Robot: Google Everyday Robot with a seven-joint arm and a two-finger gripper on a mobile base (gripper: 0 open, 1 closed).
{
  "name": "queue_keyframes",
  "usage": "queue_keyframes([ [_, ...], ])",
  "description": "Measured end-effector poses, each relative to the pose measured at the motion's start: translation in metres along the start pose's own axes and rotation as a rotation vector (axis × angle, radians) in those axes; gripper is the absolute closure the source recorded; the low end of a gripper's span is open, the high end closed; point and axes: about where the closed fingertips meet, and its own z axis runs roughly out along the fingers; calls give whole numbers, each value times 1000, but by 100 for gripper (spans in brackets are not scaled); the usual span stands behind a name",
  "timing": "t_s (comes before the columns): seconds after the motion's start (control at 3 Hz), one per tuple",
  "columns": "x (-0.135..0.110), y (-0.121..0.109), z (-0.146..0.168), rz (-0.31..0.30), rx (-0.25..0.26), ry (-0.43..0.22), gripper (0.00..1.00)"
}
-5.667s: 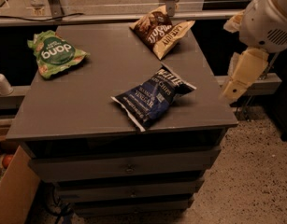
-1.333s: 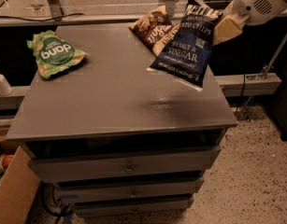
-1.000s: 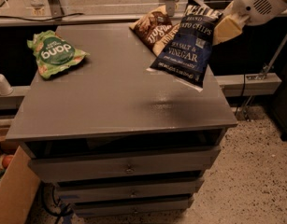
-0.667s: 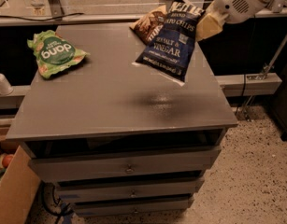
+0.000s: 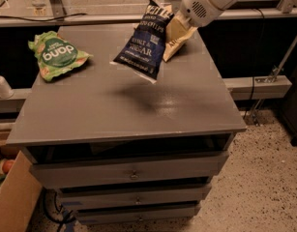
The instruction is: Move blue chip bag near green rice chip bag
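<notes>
A white bottle [image 5: 0, 84] is standing just off the left edge of the grey cabinet [image 5: 196, 105], and a cardboard box [image 5: 13, 197] is leaning on the floor below the cabinet's left front corner; the green rice chip bag [image 5: 56, 55] is lying flat on the cabinet top at its back left corner, its white lettering reading upside down from this side, well apart from everything else on the surface; towards the middle of the cabinet top, a soft shadow [image 5: 138, 93] is falling on the bare grey surface; above that shadow the blue chip bag [image 5: 142, 43] is hanging in the air over the back centre of the cabinet, tilted with its lower end pointing to the front and its lettered face showing, touching no part of the top; the gripper [image 5: 171, 29] is clamping the bag's upper right edge over the cabinet's back right part, its pale fingers closed on the crinkly material; the white arm [image 5: 211, 1] is reaching in from above the cabinet's back right corner; three drawers [image 5: 133, 170] are sitting closed in the cabinet's front.
</notes>
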Motion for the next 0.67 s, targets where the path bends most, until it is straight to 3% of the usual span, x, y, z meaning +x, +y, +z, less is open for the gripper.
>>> queue_keyframes([
  [0.67, -27, 9, 74, 25, -58, 7, 100],
])
